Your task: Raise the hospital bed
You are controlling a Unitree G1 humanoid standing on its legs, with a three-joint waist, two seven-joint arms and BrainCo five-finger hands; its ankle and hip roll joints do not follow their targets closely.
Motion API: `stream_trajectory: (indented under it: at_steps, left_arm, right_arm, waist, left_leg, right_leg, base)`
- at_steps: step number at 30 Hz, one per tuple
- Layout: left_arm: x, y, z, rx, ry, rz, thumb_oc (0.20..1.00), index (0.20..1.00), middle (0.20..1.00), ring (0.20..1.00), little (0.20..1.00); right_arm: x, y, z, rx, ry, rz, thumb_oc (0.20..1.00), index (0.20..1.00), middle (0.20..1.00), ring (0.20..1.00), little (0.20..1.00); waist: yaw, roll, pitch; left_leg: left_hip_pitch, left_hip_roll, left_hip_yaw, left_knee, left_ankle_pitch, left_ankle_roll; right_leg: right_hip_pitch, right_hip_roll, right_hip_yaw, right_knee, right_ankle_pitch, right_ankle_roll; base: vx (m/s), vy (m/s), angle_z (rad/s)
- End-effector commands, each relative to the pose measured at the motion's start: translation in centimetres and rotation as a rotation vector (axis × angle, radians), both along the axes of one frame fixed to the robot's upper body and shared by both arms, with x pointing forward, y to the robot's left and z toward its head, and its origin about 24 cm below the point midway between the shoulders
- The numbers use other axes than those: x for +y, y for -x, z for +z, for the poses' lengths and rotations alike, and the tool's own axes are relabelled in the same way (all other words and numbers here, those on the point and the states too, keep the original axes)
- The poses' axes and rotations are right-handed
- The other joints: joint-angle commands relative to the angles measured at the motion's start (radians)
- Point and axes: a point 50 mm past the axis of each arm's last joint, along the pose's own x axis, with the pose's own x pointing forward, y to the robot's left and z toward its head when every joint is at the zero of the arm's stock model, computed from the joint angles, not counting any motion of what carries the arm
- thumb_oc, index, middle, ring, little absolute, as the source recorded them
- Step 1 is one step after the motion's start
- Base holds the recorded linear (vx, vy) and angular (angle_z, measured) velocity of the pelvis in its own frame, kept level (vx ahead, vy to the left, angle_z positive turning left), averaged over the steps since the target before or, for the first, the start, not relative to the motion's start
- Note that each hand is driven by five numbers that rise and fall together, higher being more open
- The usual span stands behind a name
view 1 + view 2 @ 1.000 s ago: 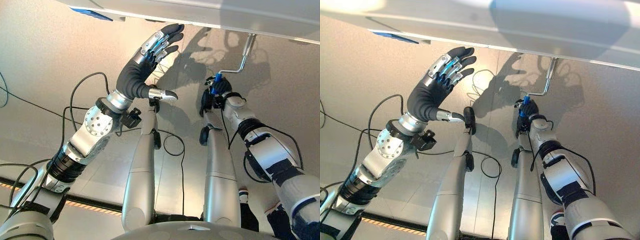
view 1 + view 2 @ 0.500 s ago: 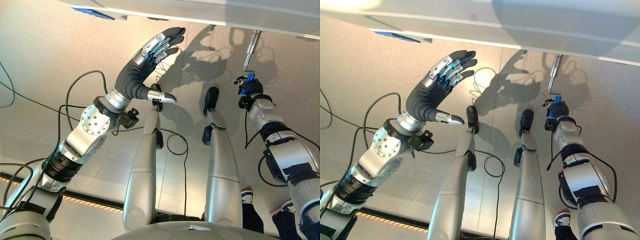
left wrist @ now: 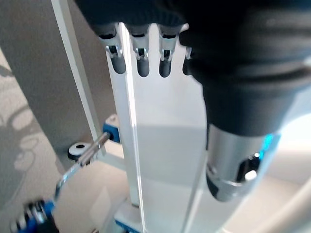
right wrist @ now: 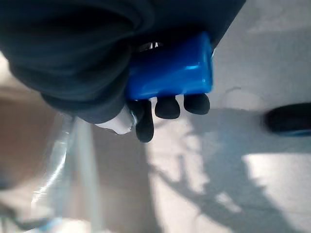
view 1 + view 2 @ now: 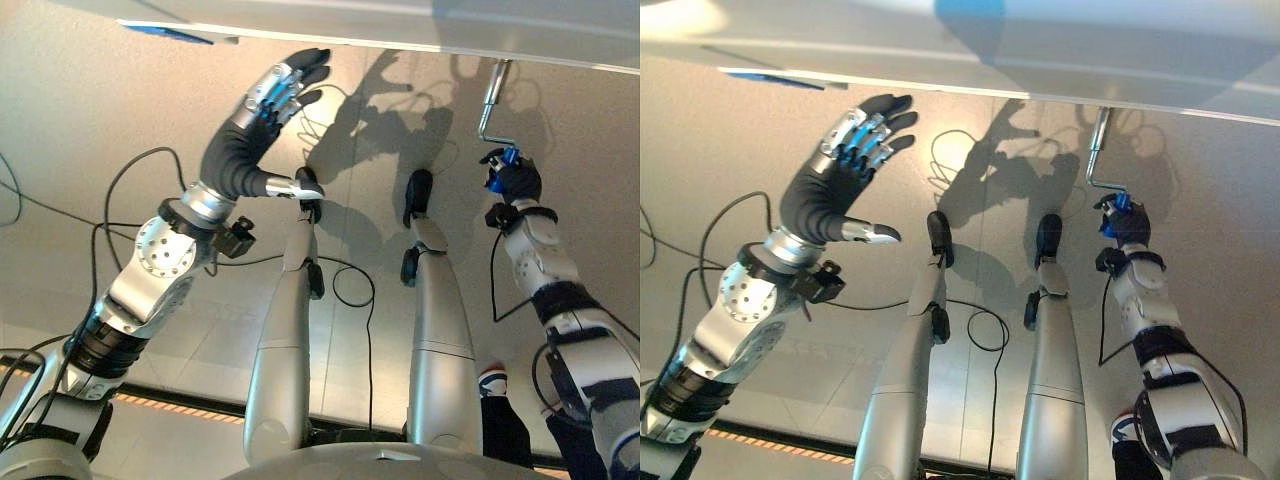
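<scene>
The hospital bed's white frame (image 5: 400, 20) runs across the top of the eye views. A silver crank (image 5: 488, 100) hangs from its underside at the right and ends in a blue handle (image 5: 510, 156). My right hand (image 5: 514, 182) is shut on that blue handle (image 4: 170, 73), with its dark fingertips (image 4: 167, 108) curled past it. My left hand (image 5: 245, 140) is raised at the left, open with straight fingers (image 3: 141, 63), just short of the bed's edge and holding nothing. The crank (image 3: 77, 162) also shows past the left hand's fingers.
A blue label (image 5: 165, 33) sits on the bed's edge above my left hand. The floor (image 5: 70, 120) below is pale beige. A person's shoe (image 5: 490, 383) shows at the lower right.
My right hand has swung the blue handle from the left of the crank's shaft round to its right. My left hand has stayed open and drifted slightly left.
</scene>
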Motion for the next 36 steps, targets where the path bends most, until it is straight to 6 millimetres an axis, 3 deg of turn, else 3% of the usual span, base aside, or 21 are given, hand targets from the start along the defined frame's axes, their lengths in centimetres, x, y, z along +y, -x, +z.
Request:
stream_trajectory:
  at_steps: [1, 3, 4, 8, 10, 12, 14, 15, 16, 18, 19, 20, 22, 23, 24, 25, 26, 27, 32, 36]
  left_arm:
    - [0.2, 2.0, 1.2, -0.128, 0.024, -0.022, 1.000, 1.000, 1.000, 1.000, 1.000]
    - [0.5, 2.2, 1.2, -0.131, 0.026, -0.012, 1.000, 1.000, 1.000, 1.000, 1.000]
    - [0.9, 2.4, 1.3, -0.139, 0.019, 0.012, 1.000, 1.000, 1.000, 1.000, 1.000]
    - [1.4, 2.9, 1.5, -0.154, 0.021, 0.029, 1.000, 1.000, 1.000, 1.000, 1.000]
    - [1.7, 3.4, 1.7, -0.164, 0.028, 0.029, 1.000, 1.000, 1.000, 1.000, 1.000]
    - [1.7, 3.5, 1.7, -0.163, 0.031, 0.023, 1.000, 1.000, 1.000, 1.000, 1.000]
    - [1.8, 3.7, 1.7, -0.160, 0.034, 0.003, 1.000, 1.000, 1.000, 1.000, 1.000]
    - [1.8, 3.7, 1.7, -0.159, 0.035, 0.003, 1.000, 1.000, 1.000, 1.000, 1.000]
    - [1.5, 3.8, 1.7, -0.153, 0.038, -0.027, 1.000, 1.000, 1.000, 1.000, 1.000]
    - [1.2, 3.6, 1.5, -0.140, 0.047, -0.047, 1.000, 1.000, 1.000, 1.000, 1.000]
    - [1.2, 3.6, 1.5, -0.140, 0.047, -0.046, 1.000, 1.000, 1.000, 1.000, 1.000]
    - [0.5, 3.3, 1.4, -0.126, 0.039, -0.079, 1.000, 1.000, 1.000, 1.000, 1.000]
    - [0.0, 3.0, 1.1, -0.110, 0.034, -0.088, 1.000, 1.000, 1.000, 1.000, 1.000]
    - [0.0, 3.0, 1.1, -0.110, 0.034, -0.087, 1.000, 1.000, 1.000, 1.000, 1.000]
    - [-0.6, 2.6, 0.9, -0.098, 0.036, -0.104, 1.000, 1.000, 1.000, 1.000, 1.000]
    - [-0.6, 2.5, 0.9, -0.098, 0.036, -0.104, 1.000, 1.000, 1.000, 1.000, 1.000]
    - [-1.1, 2.2, 0.9, -0.099, 0.034, -0.109, 1.000, 1.000, 1.000, 1.000, 1.000]
    - [-1.3, 2.2, 1.0, -0.105, 0.029, -0.113, 1.000, 1.000, 1.000, 1.000, 1.000]
    - [-1.8, 2.1, 0.8, -0.101, 0.036, -0.124, 1.000, 1.000, 1.000, 1.000, 1.000]
    - [-2.1, 2.0, 0.8, -0.099, 0.039, -0.126, 1.000, 1.000, 1.000, 1.000, 1.000]
  right_arm:
    - [-3.3, 3.4, 3.8, -0.265, 0.018, -0.130, 0.200, 0.200, 0.200, 0.200, 0.200]
    - [-2.7, 4.2, 4.6, -0.318, 0.026, -0.090, 0.200, 0.200, 0.200, 0.200, 0.200]
    - [-1.9, 5.1, 5.9, -0.390, 0.053, -0.046, 0.200, 0.200, 0.200, 0.200, 0.200]
    - [-0.7, 6.2, 7.1, -0.475, 0.047, 0.015, 0.200, 0.200, 0.200, 0.200, 0.200]
    - [0.8, 7.3, 8.7, -0.556, 0.069, 0.116, 0.200, 0.200, 0.200, 0.200, 0.200]
    - [1.1, 7.3, 8.7, -0.565, 0.049, 0.142, 0.200, 0.200, 0.200, 0.200, 0.200]
    - [3.1, 7.6, 9.2, -0.574, 0.076, 0.284, 0.200, 0.200, 0.200, 0.200, 0.200]
    - [3.2, 7.6, 9.2, -0.574, 0.076, 0.284, 0.200, 0.200, 0.200, 0.200, 0.200]
    - [5.0, 7.2, 9.2, -0.561, 0.049, 0.426, 0.200, 0.200, 0.200, 0.200, 0.200]
    - [6.9, 6.9, 8.9, -0.518, 0.064, 0.545, 0.200, 0.200, 0.200, 0.200, 0.200]
    - [6.9, 6.8, 8.9, -0.518, 0.064, 0.546, 0.200, 0.200, 0.200, 0.200, 0.200]
    - [9.5, 5.8, 8.0, -0.443, 0.029, 0.709, 0.200, 0.200, 0.200, 0.200, 0.200]
    - [11.8, 5.1, 7.1, -0.374, 0.023, 0.812, 0.200, 0.200, 0.200, 0.200, 0.200]
    - [11.8, 5.0, 7.1, -0.375, 0.023, 0.813, 0.200, 0.200, 0.200, 0.200, 0.200]
    - [14.2, 4.2, 6.3, -0.320, 0.019, 0.894, 0.200, 0.200, 0.200, 0.200, 0.200]
    - [14.2, 4.2, 6.3, -0.321, 0.019, 0.895, 0.200, 0.200, 0.200, 0.200, 0.200]
    - [16.4, 3.6, 5.9, -0.294, 0.014, 0.957, 0.200, 0.200, 0.200, 0.200, 0.200]
    - [17.3, 3.5, 5.9, -0.291, 0.017, 0.986, 0.200, 0.200, 0.200, 0.200, 0.200]
    - [20.4, 3.4, 5.9, -0.278, 0.080, 1.081, 0.200, 0.200, 0.200, 0.200, 0.200]
    - [21.6, 3.1, 5.4, -0.248, 0.120, 1.103, 0.200, 0.200, 0.200, 0.200, 0.200]
  waist:
    - [-0.037, -0.037, -0.018]
    - [-0.043, -0.044, -0.018]
    - [-0.050, -0.051, -0.018]
    - [-0.056, -0.060, -0.018]
    - [-0.058, -0.067, -0.018]
    - [-0.059, -0.069, -0.018]
    - [-0.056, -0.075, -0.018]
    - [-0.056, -0.075, -0.018]
    - [-0.051, -0.078, -0.018]
    - [-0.046, -0.079, -0.018]
    - [-0.047, -0.079, -0.018]
    - [-0.035, -0.076, -0.018]
    - [-0.027, -0.072, -0.018]
    - [-0.028, -0.072, -0.018]
    - [-0.018, -0.065, -0.018]
    - [-0.019, -0.065, -0.018]
    - [-0.010, -0.057, -0.018]
    - [-0.004, -0.053, -0.018]
    - [0.009, -0.044, -0.018]
    - [0.013, -0.045, -0.018]
  left_leg:
    - [0.029, 0.009, 0.031, 0.176, -0.168, -0.011]
    - [0.029, 0.010, 0.031, 0.180, -0.170, -0.011]
    - [0.026, 0.010, 0.032, 0.182, -0.172, -0.011]
    - [0.024, 0.011, 0.031, 0.184, -0.173, -0.010]
    - [0.025, 0.012, 0.029, 0.184, -0.172, -0.011]
    - [0.023, 0.012, 0.029, 0.187, -0.172, -0.011]
    - [0.025, 0.014, 0.029, 0.185, -0.170, -0.012]
    - [0.025, 0.014, 0.029, 0.185, -0.170, -0.012]
    - [0.026, 0.014, 0.031, 0.183, -0.168, -0.012]
    - [0.026, 0.015, 0.032, 0.181, -0.165, -0.011]
    - [0.026, 0.015, 0.032, 0.181, -0.165, -0.011]
    - [0.024, 0.015, 0.032, 0.181, -0.162, -0.011]
    - [0.022, 0.015, 0.031, 0.182, -0.159, -0.012]
    - [0.022, 0.015, 0.031, 0.182, -0.159, -0.012]
    - [0.022, 0.014, 0.030, 0.180, -0.157, -0.012]
    - [0.022, 0.014, 0.030, 0.180, -0.157, -0.012]
    - [0.023, 0.013, 0.028, 0.178, -0.155, -0.012]
    - [0.024, 0.013, 0.029, 0.176, -0.154, -0.011]
    - [0.028, 0.012, 0.031, 0.170, -0.152, -0.012]
    - [0.030, 0.011, 0.032, 0.171, -0.153, -0.011]
  right_leg:
    - [0.086, 0.044, 0.001, -0.178, 0.122, 0.092]
    - [0.085, 0.044, 0.003, -0.175, 0.123, 0.092]
    - [0.088, 0.044, 0.001, -0.178, 0.125, 0.092]
    - [0.087, 0.045, 0.001, -0.175, 0.125, 0.093]
    - [0.091, 0.046, 0.000, -0.175, 0.127, 0.094]
    - [0.093, 0.046, 0.001, -0.175, 0.127, 0.093]
    - [0.095, 0.046, -0.002, -0.176, 0.129, 0.093]
    - [0.095, 0.046, -0.002, -0.176, 0.129, 0.093]
    - [0.096, 0.047, -0.003, -0.178, 0.133, 0.092]
    - [0.096, 0.047, -0.003, -0.180, 0.136, 0.092]
    - [0.096, 0.047, -0.003, -0.180, 0.136, 0.092]
    - [0.096, 0.046, -0.006, -0.181, 0.141, 0.091]
    - [0.097, 0.044, -0.009, -0.184, 0.143, 0.090]
    - [0.097, 0.044, -0.009, -0.184, 0.143, 0.090]
    - [0.098, 0.042, -0.011, -0.185, 0.144, 0.090]
    - [0.098, 0.042, -0.011, -0.185, 0.144, 0.090]
    - [0.097, 0.042, -0.011, -0.184, 0.144, 0.089]
    - [0.097, 0.042, -0.011, -0.183, 0.144, 0.089]
    - [0.099, 0.038, -0.011, -0.187, 0.146, 0.088]
    - [0.100, 0.037, -0.011, -0.188, 0.148, 0.089]
  base:
    - [0.00, -0.003, -0.07]
    - [-0.01, -0.005, -0.06]
    - [-0.01, -0.001, -0.05]
    - [-0.01, -0.004, -0.05]
    - [0.00, 0.000, 0.00]
    - [0.00, 0.000, 0.00]
    - [0.00, 0.000, 0.00]
    - [0.00, 0.000, 0.00]
    - [0.00, 0.000, 0.00]
    - [0.00, 0.000, 0.00]
    - [0.00, 0.000, 0.00]
    - [0.00, 0.000, 0.00]
    - [0.00, 0.000, 0.00]
    - [0.00, 0.000, 0.00]
    - [0.00, 0.000, 0.00]
    - [0.00, 0.000, 0.00]
    - [0.00, 0.000, 0.00]
    - [0.00, 0.000, 0.00]
    - [0.00, 0.006, -0.01]
    - [0.00, 0.003, -0.03]
